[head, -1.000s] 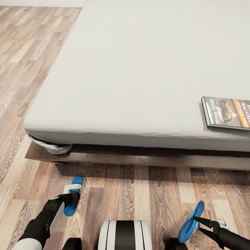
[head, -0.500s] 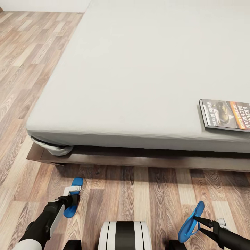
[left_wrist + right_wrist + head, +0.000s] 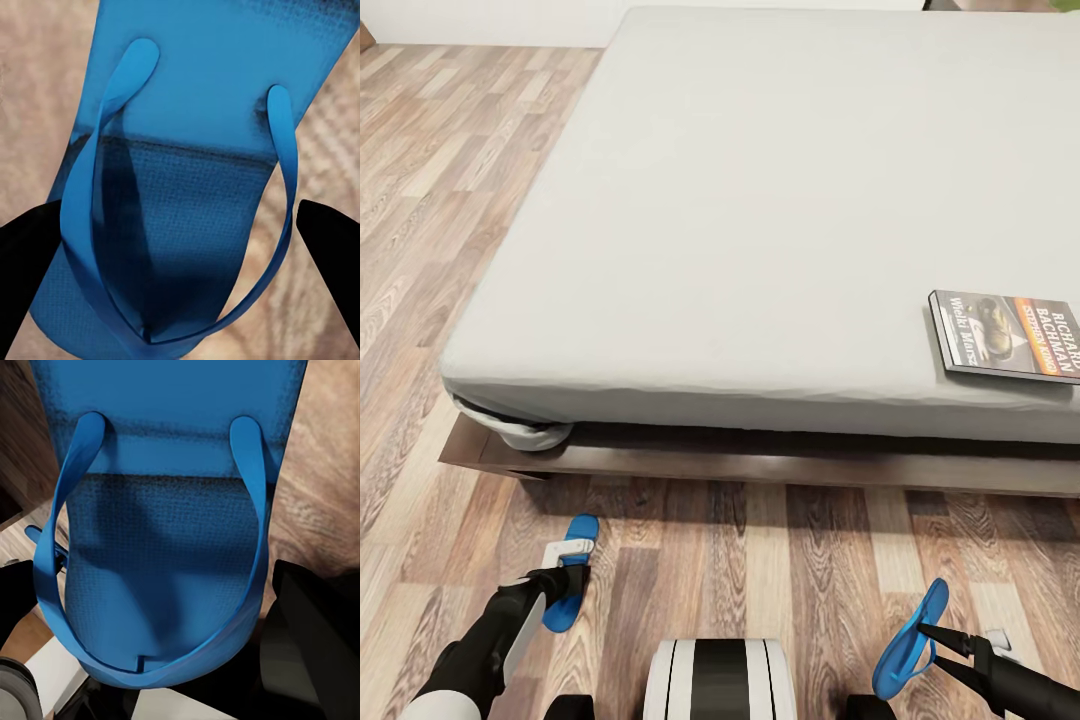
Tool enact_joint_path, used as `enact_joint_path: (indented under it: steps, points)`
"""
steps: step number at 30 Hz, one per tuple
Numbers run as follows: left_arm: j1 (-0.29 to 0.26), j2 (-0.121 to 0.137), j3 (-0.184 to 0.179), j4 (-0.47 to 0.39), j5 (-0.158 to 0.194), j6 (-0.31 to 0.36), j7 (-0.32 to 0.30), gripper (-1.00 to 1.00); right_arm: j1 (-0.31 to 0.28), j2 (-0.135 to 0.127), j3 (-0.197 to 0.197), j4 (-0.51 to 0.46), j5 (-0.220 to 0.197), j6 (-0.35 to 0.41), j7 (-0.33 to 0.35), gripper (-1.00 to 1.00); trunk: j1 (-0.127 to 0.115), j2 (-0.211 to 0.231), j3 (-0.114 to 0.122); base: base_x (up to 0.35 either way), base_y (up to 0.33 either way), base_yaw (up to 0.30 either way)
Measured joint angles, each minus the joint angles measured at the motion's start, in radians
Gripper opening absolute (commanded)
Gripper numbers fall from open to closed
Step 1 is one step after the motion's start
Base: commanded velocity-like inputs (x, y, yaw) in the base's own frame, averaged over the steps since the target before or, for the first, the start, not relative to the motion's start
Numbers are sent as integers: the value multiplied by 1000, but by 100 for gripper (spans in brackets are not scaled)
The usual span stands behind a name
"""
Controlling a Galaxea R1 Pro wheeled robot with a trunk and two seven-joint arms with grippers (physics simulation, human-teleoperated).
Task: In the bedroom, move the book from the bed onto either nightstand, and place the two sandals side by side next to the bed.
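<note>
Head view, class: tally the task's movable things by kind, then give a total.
Sandals: 2, one at the left tool, one at the right tool
Books: 1, the book lying on the bed
Total: 3

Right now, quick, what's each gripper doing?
Left gripper: shut on the left sandal.
Right gripper: shut on the right sandal, held off the floor.
</note>
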Motion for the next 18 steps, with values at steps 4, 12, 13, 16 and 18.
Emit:
enact_joint_path:
  steps: [4,12,13,16,18]
  points:
    - [0,0,1,-5,-3,63,0,-100,0,0,0,0,0,0,0,-100,0,0,0,0,0,0]
    - [0,3,3,-25,-4,136,1,-100,0,1,0,0,0,0,0,-100,0,0,0,0,0,0]
    - [0,3,3,-26,-4,136,1,-100,0,1,0,0,0,0,-1,-100,0,0,0,0,0,0]
    - [0,3,3,-26,-4,136,1,-100,0,1,0,0,0,0,0,-100,0,0,0,0,0,0]
    - [0,4,3,-26,-5,136,1,-100,0,1,1,0,0,0,0,-100,0,0,0,0,0,0]
